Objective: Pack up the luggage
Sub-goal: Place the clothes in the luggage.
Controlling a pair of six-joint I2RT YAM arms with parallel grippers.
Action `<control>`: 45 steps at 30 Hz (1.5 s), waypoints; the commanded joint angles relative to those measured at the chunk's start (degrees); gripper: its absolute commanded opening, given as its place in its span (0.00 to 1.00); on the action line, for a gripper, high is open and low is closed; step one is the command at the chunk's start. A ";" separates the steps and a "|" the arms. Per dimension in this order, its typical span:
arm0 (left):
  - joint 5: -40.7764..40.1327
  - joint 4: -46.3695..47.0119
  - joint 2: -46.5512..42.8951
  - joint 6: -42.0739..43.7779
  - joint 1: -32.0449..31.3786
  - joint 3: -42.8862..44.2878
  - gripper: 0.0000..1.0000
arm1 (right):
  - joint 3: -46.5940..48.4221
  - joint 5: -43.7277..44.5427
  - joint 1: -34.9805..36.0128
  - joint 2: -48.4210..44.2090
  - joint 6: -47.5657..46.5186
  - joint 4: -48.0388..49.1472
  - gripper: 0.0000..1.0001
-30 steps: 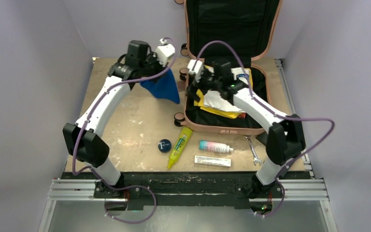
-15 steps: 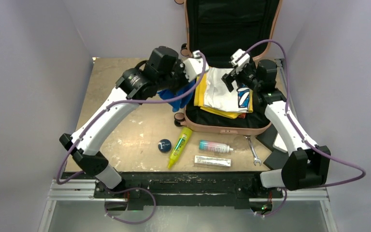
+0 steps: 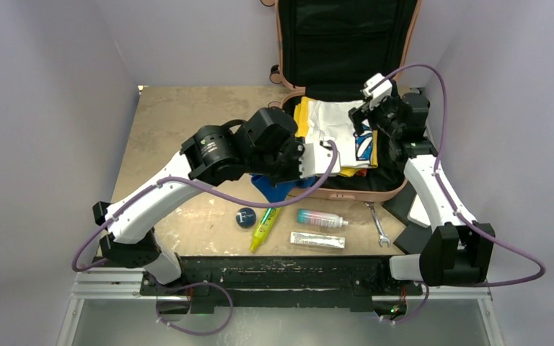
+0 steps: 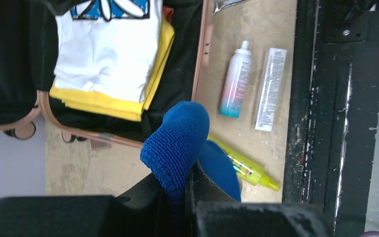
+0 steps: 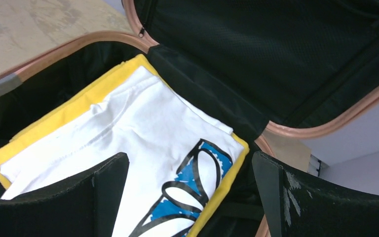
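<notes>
The left jaws are clamped on a blue knitted cloth [image 4: 177,143], which bulges out between them. Half a second ago they held it beside the left wall of the luggage [image 3: 346,43]. The arm has since swung nearer, and the cloth now hangs at the case's near-left corner. The right jaws stand wide apart with nothing in them, above a white printed shirt [image 5: 143,128], and have drawn slightly toward the far right.

The luggage lies open at the far right of the surface [image 3: 180,130], its lid upright. Inside, the shirt rests on a yellow garment [image 3: 301,115].

Before its front rim lie a round blue tin [image 3: 245,217], a yellow-green tube [image 3: 263,227], a spray bottle [image 3: 321,218], a white box [image 3: 317,241] and a wrench [image 3: 377,223]. The left wrist hides the case's near-left corner in the top view.
</notes>
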 commanded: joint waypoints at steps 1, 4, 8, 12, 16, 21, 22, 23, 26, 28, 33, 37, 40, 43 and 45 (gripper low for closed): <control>0.24 -1.25 3.09 1.80 -4.81 5.61 0.00 | -0.90 1.08 -1.76 -2.78 0.76 3.40 0.99; -4.71 -1.65 5.90 2.93 -9.70 7.32 0.00 | -1.26 0.69 -2.78 -3.69 0.55 3.89 0.99; -9.80 -0.44 7.67 2.79 -13.61 8.97 0.00 | -0.43 -1.37 -2.94 -4.66 -2.64 1.42 0.99; -12.00 -0.19 8.72 2.92 -14.76 11.67 0.00 | 2.90 -4.81 -4.88 -5.80 -4.94 -4.06 0.99; -14.49 3.08 9.25 4.17 -14.87 8.00 0.00 | 5.62 -8.22 -5.91 -7.38 -7.37 -8.92 0.99; -21.19 13.43 8.62 8.51 -14.80 -1.84 0.00 | 7.67 -11.22 -6.06 -8.80 -13.90 -17.77 0.99; -22.31 15.68 8.52 9.60 -14.59 -3.53 0.00 | 7.72 -11.74 -6.36 -8.93 -14.91 -19.11 0.99; -23.05 17.81 8.52 10.36 -14.09 -4.71 0.00 | 7.60 -12.87 -6.93 -8.96 -15.76 -20.49 0.99; -20.38 18.11 11.35 10.70 -10.86 -2.22 0.00 | 7.71 -18.87 -10.42 -8.03 -18.46 -24.61 0.99; -17.22 18.08 13.37 10.82 -7.95 -0.19 0.00 | 8.23 -24.53 -14.00 -6.65 -21.29 -28.02 0.99; -10.66 18.32 16.42 12.45 -2.92 1.52 0.00 | 7.91 -38.00 -17.44 -4.50 -33.43 -38.63 0.96; -8.43 17.90 19.02 12.97 -1.08 3.62 0.00 | 6.92 -44.33 -17.48 -4.70 -42.26 -46.12 0.96; -7.60 17.50 20.49 13.58 -0.40 5.31 0.00 | 7.08 -45.91 -17.37 -4.82 -48.54 -50.43 0.96; -6.83 16.64 21.25 14.19 -0.28 6.24 0.00 | 7.98 -50.83 -17.19 -4.31 -49.10 -52.30 0.97; -6.97 16.47 21.62 14.36 -0.20 6.58 0.00 | 9.49 -53.08 -16.81 -3.50 -50.29 -54.82 0.96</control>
